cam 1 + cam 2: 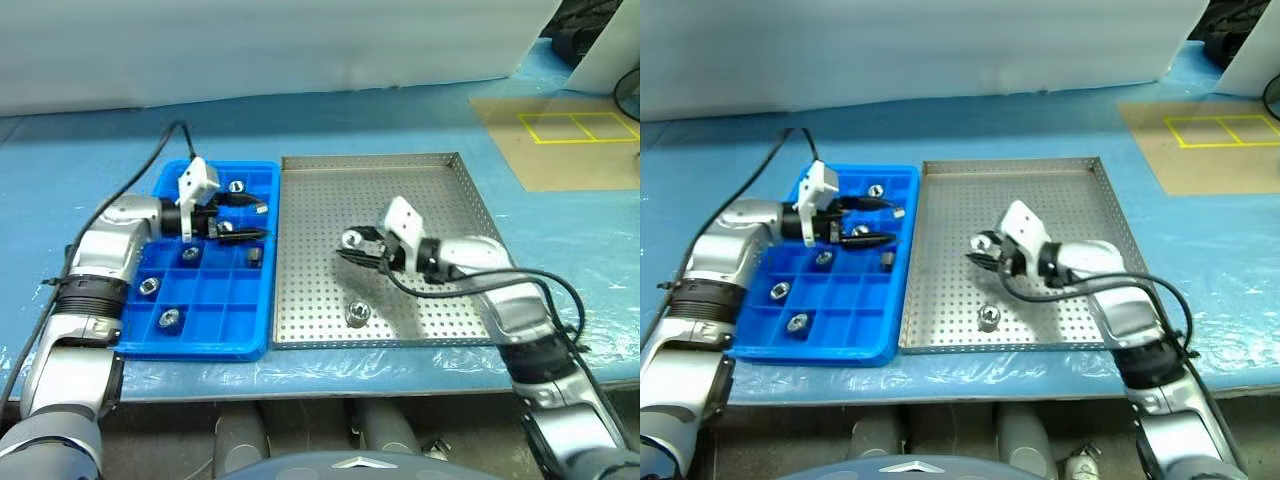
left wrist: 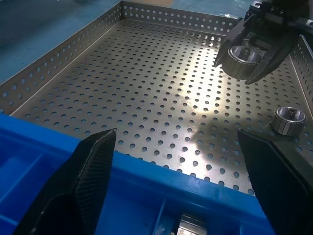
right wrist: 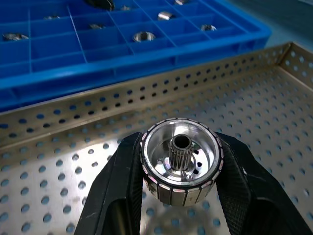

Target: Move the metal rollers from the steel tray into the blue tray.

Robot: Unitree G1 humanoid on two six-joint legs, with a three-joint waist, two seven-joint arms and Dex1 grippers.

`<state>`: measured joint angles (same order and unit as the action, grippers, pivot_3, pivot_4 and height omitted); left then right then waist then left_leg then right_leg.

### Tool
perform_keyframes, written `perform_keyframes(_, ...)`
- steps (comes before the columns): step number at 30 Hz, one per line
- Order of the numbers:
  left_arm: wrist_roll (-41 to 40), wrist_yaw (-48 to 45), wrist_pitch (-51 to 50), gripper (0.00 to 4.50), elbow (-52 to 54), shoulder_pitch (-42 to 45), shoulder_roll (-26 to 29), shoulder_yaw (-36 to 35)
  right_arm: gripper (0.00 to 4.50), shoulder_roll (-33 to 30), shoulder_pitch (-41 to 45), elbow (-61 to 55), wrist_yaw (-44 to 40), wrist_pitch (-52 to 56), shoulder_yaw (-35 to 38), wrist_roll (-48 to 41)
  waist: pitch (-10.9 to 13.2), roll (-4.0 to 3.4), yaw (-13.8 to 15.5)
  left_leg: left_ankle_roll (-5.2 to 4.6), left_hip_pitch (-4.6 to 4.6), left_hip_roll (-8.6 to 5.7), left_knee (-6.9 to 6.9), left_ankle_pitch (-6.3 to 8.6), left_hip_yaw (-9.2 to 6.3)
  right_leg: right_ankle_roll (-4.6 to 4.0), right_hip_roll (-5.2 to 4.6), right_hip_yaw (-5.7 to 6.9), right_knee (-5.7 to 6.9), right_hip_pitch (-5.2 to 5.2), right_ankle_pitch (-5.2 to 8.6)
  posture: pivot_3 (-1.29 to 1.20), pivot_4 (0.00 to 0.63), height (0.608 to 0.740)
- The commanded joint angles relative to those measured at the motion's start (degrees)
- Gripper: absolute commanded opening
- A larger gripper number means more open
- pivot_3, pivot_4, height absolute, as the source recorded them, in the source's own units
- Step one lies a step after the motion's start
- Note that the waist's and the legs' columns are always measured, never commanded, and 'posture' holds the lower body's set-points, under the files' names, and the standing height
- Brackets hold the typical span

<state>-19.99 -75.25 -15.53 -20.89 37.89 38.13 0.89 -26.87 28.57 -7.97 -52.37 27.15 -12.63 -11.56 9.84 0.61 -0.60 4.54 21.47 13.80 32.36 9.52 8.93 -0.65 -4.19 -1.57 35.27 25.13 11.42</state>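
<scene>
One roller in hand: our right gripper [image 3: 182,166] is clamped on a metal roller [image 3: 181,161], fingers pinching its ribbed outer wall from both sides, carried just above the steel tray [image 1: 440,180].
Other gripper: our left gripper [image 1: 243,220] is spread wide with nothing in it, hovering over the blue tray [image 1: 255,340] and pointing across toward the steel tray.
Roller axis: it's a short drum, so its axis is the line through the centre hole. In the right wrist view the open face and the splined hub look straight back at the camera, so we'd say the axis lies roughly along the gripper, tilted a bit, not upright.
Slip risk: the grip is on a curved, shiny wall with only two contact lines. We reckon a jolt on the way over could let it twist or pop out.
Rim risk: the steel tray's raised edge and the blue tray's wall sit between us and the compartments; carry it too low and it clips them.
Landing risk: dropped on its side it could roll, or land in a compartment that already has one, since several do.
Left behind: one more roller [image 1: 357,313] sits near the front edge of the steel tray.
Bench: blue-covered, both trays side by side on it.
</scene>
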Motion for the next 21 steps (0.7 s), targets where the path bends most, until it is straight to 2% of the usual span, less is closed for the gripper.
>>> perform_keyframes(1, -1.8, 0.2, -2.3, 4.23, 4.6, -2.3, 4.9, -4.7, 1.64, 5.0, 6.4, 5.2, -1.3, -4.4, -4.1, 0.9, 0.0, 0.01, 0.2, 0.03, 0.05, 0.0, -0.01, -0.02, -0.01, 0.0, -0.01, 0.02, 0.02, 0.03, 0.0, -0.08, 0.15, 0.74)
perform_keyframes(5, -6.9, 1.4, -9.9, 4.23, 15.7, -10.8, 11.1, -11.3, 1.64, 12.6, 12.7, 13.3, -4.6, -8.7, -7.4, 0.7, 0.0, 0.04, 0.6, 0.1, 0.19, 0.02, -0.13, -0.06, -0.07, -0.06, 0.0, 0.09, 0.1, 0.25, 0.04, 0.05, 0.15, 0.74)
perform_keyframes(10, -12.5, 5.2, -17.7, 4.23, 29.3, -26.0, 15.5, -23.6, 1.64, 19.0, 17.4, 24.1, -10.7, -15.3, -10.2, 0.9, 0.0, 0.06, 3.7, 0.04, 0.32, 0.08, -0.23, 0.0, -0.19, -0.16, -0.04, 0.49, 0.05, 0.26, 0.17, 0.25, 0.15, 0.74)
perform_keyframes(15, -17.2, 11.3, -23.5, 4.23, 44.4, -41.7, 12.4, -35.2, 1.64, 24.0, 19.6, 32.6, -15.4, -16.6, -11.8, 1.1, 0.1, 0.04, 7.5, -0.12, 0.54, 0.15, -0.24, 0.1, -0.44, -0.22, -0.16, 1.21, -0.15, 0.14, 0.24, 0.39, 0.15, 0.74)
perform_keyframes(19, -20.1, 15.5, -25.5, 4.23, 51.8, -49.0, 9.3, -39.3, 1.64, 25.9, 20.1, 38.8, -17.0, -21.2, -12.8, 3.5, 0.1, 0.01, 9.7, -0.06, 0.54, 0.32, -0.25, 0.07, -0.53, -0.28, -0.13, 1.39, -0.12, 0.05, 0.29, 0.45, 0.15, 0.74)
perform_keyframes(21, -21.4, 17.7, -26.0, 4.23, 54.4, -51.2, 7.8, -40.0, 1.64, 26.6, 20.3, 42.5, -15.3, -25.1, -13.1, 5.7, 0.1, -0.01, 10.8, -0.05, 0.55, 0.41, -0.25, 0.06, -0.54, -0.28, -0.14, 1.38, -0.11, 0.02, 0.3, 0.47, 0.15, 0.74)
